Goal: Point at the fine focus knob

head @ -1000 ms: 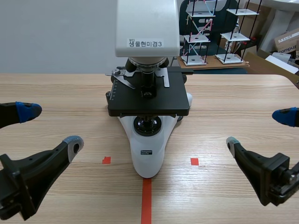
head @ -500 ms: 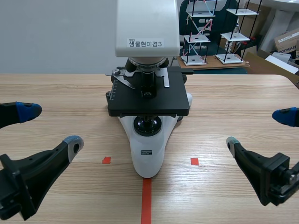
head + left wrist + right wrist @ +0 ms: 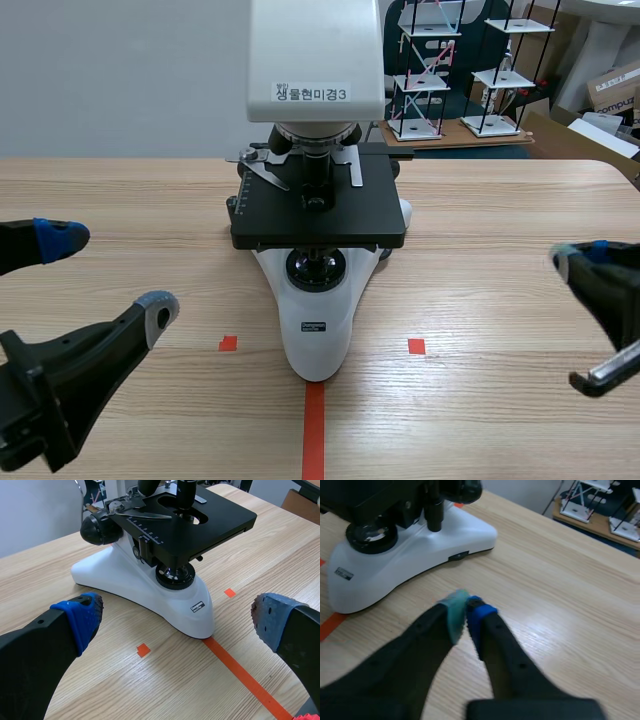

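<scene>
The right pincer [image 3: 466,614] is closed on nothing, its grey-green pad and blue pad pressed together low over the bare tabletop [image 3: 560,595]. In the scene view it sits at the tabletop's right side [image 3: 585,256], well apart from the microscope [image 3: 318,300]. The right focus knob [image 3: 464,487], black and round, lies ahead of this pincer on the microscope's near flank, up beside the stage and above the white base [image 3: 415,550]. Pincer tip and knob are well apart, with a stretch of bare wood and the base's rear foot between them. Whether the part seen is the fine ring or the coarse one, I cannot tell.

The left pincer [image 3: 108,270] is open wide and holds nothing, one blue pad and one grey-green pad spread far apart at the tabletop's left side. From its wrist view the narrow front of the base lies ahead, between the spread fingers [image 3: 80,620]. The left focus knob [image 3: 99,529], also black, sits further ahead on that flank, just behind the stage's ruled edge and well apart from this pincer.

The black stage [image 3: 318,210] stands under a white head [image 3: 315,50] that bears a label. A red tape line [image 3: 314,430] runs from the base's front toward the robot, with a small red square [image 3: 228,343] on either side. Wire racks [image 3: 425,70] stand beyond the tabletop's far edge
</scene>
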